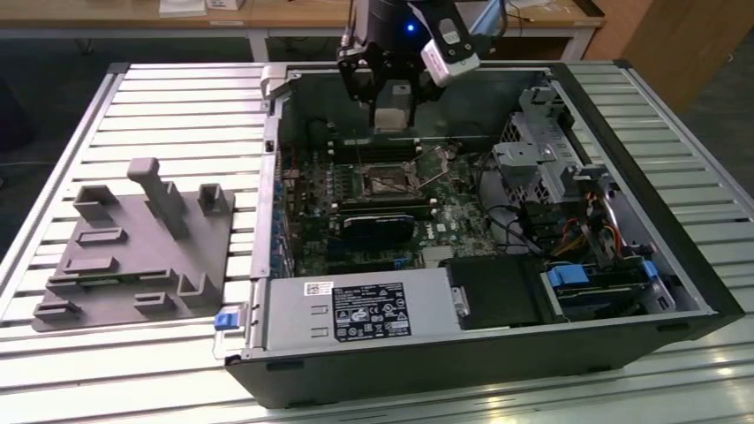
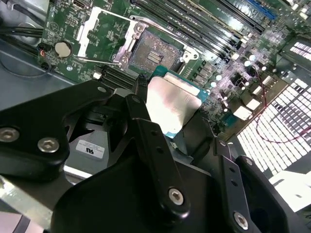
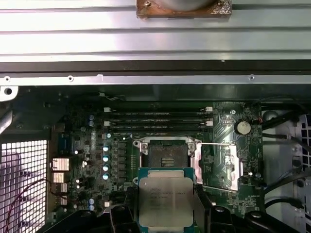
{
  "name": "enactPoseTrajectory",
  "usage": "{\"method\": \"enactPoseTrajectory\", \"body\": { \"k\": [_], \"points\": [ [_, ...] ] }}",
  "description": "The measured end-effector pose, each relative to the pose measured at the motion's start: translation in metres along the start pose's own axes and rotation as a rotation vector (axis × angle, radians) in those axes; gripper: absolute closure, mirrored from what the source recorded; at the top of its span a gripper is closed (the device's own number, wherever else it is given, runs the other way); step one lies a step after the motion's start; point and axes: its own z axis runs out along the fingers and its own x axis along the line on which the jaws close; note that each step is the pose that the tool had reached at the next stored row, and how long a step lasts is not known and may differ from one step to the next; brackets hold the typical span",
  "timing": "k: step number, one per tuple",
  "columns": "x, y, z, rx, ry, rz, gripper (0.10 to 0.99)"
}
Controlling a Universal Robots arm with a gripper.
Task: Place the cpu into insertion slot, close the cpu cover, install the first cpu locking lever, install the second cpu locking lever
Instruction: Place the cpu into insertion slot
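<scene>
Grey fixture block (image 1: 130, 243) sits on the slatted worktop (image 1: 177, 88) at the exterior view's left, apart from the job. Computer case (image 1: 471, 362) lies on its side, open face up, so the board is reachable from above. Mid-board, the insertion slot (image 3: 164, 155) is bare. The cover (image 3: 234, 167) is folded flat beside it, which I'd say is there to keep the drop path clear. Chip not seated yet. The tool (image 3: 166, 213) is pinching the cpu (image 3: 166, 201) by two opposite edges, metal face up toward the wrist, probably to keep the contact side untouched. The chip hangs above the board, near the slot and off it. The arm drops in from above at the case's far side, wrist pointing down.
</scene>
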Motion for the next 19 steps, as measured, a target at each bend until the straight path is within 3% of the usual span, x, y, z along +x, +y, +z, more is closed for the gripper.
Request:
{"method": "enactPoseTrajectory", "body": {
  "k": [12,19],
  "points": [
    [-0.0002,-0.0008,0.0125,-0.001,-0.0034,0.046,0.549],
    [-0.0003,-0.0012,0.0185,-0.003,-0.0108,0.142,0.549]
  ]
}}
